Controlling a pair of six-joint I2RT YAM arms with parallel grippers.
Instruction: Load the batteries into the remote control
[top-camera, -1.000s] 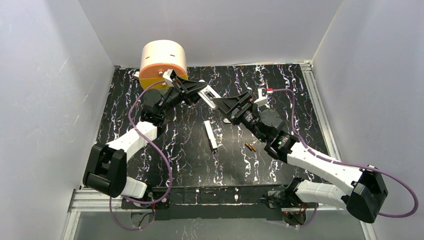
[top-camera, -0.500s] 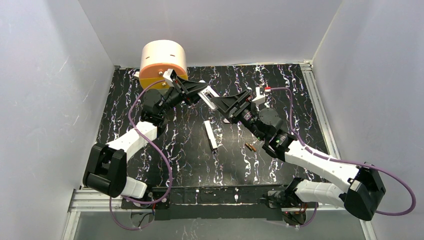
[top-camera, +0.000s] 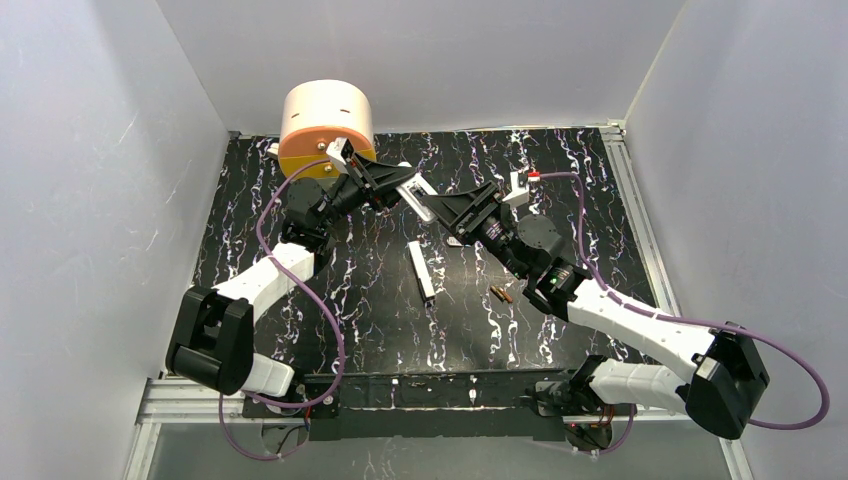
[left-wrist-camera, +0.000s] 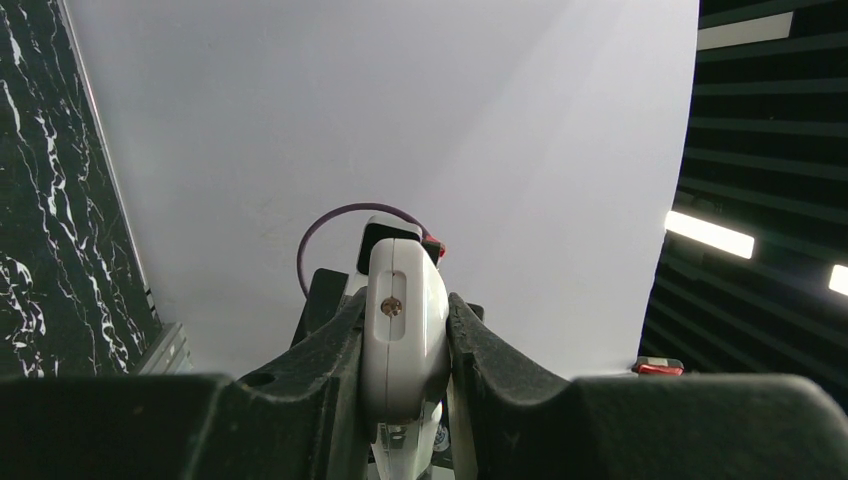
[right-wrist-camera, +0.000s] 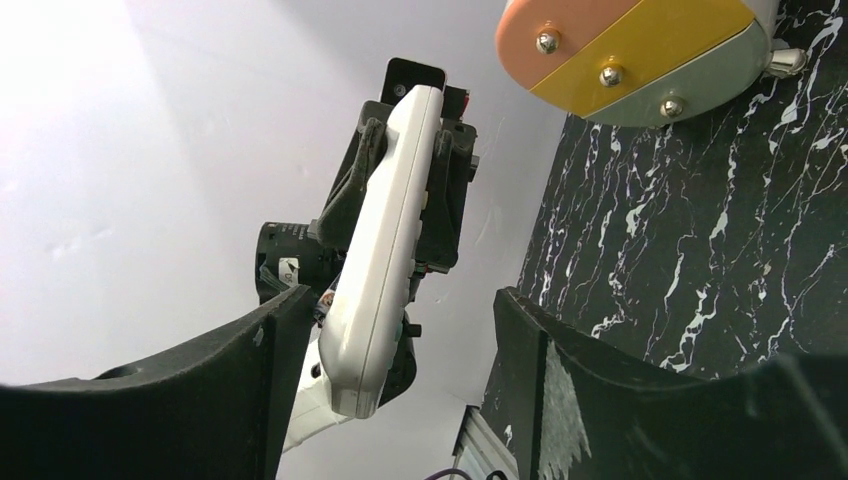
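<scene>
Clamping the remote control (top-camera: 418, 192) aloft beside the peach drum (top-camera: 325, 128), the left gripper (top-camera: 396, 186) is facing the right gripper (right-wrist-camera: 400, 305), whose jaws are standing apart around it. The batteries (top-camera: 500, 294) are lying near a white bar (top-camera: 421, 270).

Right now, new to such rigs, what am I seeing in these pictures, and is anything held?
A robot's left arm and right arm stand at the near edge of the table. One picture looks down from above; the others come from a camera on each wrist. The left gripper is shut on the remote control, lifted off the table. The right gripper is open, jaws either side of its free end. The batteries lie on the table near a white bar; a peach drum stands at the back.
</scene>
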